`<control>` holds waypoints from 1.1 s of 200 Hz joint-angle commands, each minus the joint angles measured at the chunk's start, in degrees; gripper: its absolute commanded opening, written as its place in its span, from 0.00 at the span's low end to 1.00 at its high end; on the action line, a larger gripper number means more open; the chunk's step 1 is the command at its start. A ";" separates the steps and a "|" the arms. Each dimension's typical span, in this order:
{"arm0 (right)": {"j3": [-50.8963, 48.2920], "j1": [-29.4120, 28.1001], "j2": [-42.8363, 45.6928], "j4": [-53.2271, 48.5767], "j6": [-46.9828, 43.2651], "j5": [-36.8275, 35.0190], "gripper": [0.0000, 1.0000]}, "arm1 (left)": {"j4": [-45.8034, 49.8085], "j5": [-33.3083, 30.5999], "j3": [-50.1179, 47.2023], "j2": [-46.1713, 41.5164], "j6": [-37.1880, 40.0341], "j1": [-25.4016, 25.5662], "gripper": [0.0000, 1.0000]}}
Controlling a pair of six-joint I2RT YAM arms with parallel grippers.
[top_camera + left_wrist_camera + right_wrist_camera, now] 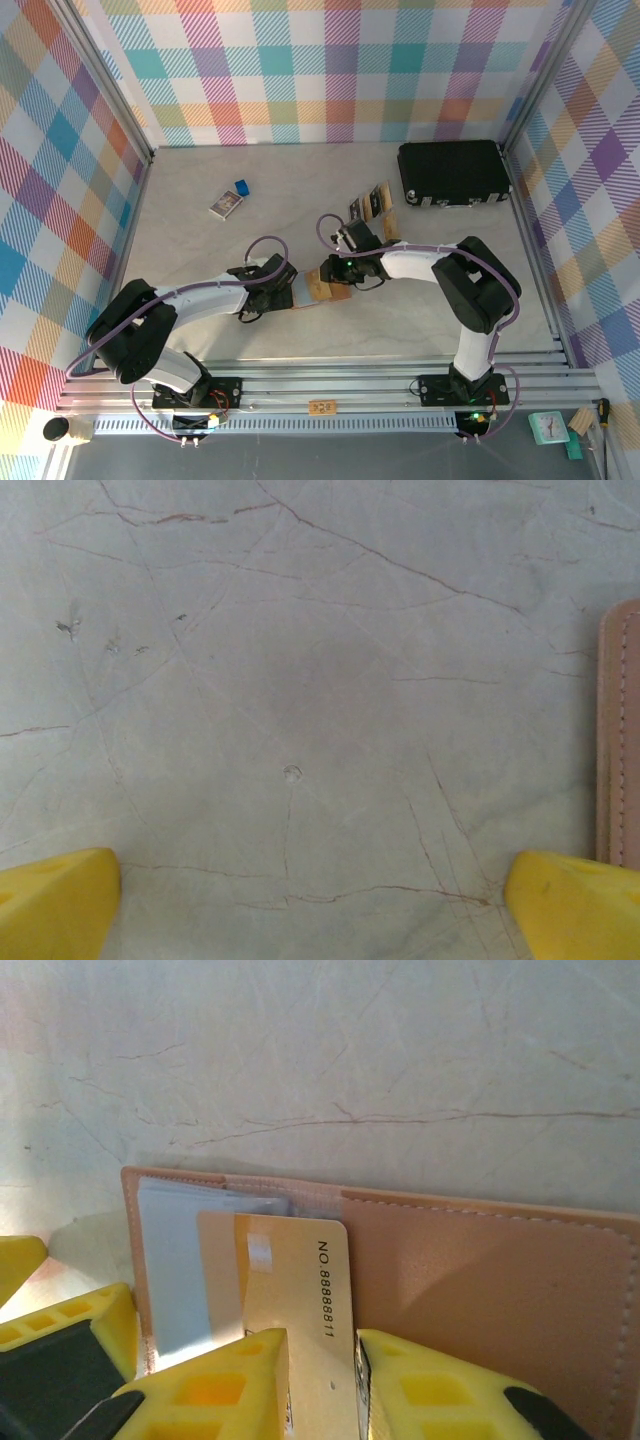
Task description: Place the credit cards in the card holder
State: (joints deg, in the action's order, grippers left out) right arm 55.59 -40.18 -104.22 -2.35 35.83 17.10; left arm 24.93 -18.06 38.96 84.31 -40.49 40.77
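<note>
While the right hand (322, 1392) has its yellow fingers over a gold card (300, 1280) lying flat on the open holder, the card's left long edge is already inside a pale, see-through inner pocket (180, 1260) at the holder's left side. In the top view the holder (325, 285) lies flat on the counter (200, 250) between the two hands. The left hand (318, 905) stands wide open over bare counter, gripping nothing. The holder's stitched edge shows at the right of the left wrist view.

Step in hand, as judged: feeding the gold card into a slot. To do this well, the card should be held square to the slot mouth and low against the leather, then pushed sideways, long edge first. The grip should loosen only once the card is seated, or it may tip out. The open left hand could pin the holder against sliding. Further cards (370, 207) wait farther back on the counter, near a black case (455, 172).

Legible writing: "NO.88888811", printed along the gold card. No brand name can be read.
</note>
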 commanded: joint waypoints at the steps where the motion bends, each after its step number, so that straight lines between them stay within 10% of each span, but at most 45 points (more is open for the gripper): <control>1: -0.22 -0.73 0.95 1.29 1.10 2.44 0.25 | -3.48 1.45 -0.99 3.75 0.34 -0.56 1.00; 88: 1.01 -0.27 5.43 -6.21 -3.86 -3.71 0.33 | -4.10 1.72 -1.08 4.47 0.37 -0.52 1.00; 135: 4.32 -0.25 1.46 -10.46 -5.94 -5.90 0.09 | -4.27 1.67 -1.24 4.96 0.37 -0.52 1.00; 220: 6.27 -0.83 -3.21 -9.35 -5.03 -4.12 0.03 | -4.78 1.95 -1.25 5.64 0.46 -0.52 1.00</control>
State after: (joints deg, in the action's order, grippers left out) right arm 59.96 -40.53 -106.10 -10.87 30.96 12.05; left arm 24.95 -18.04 39.29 85.47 -40.47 40.77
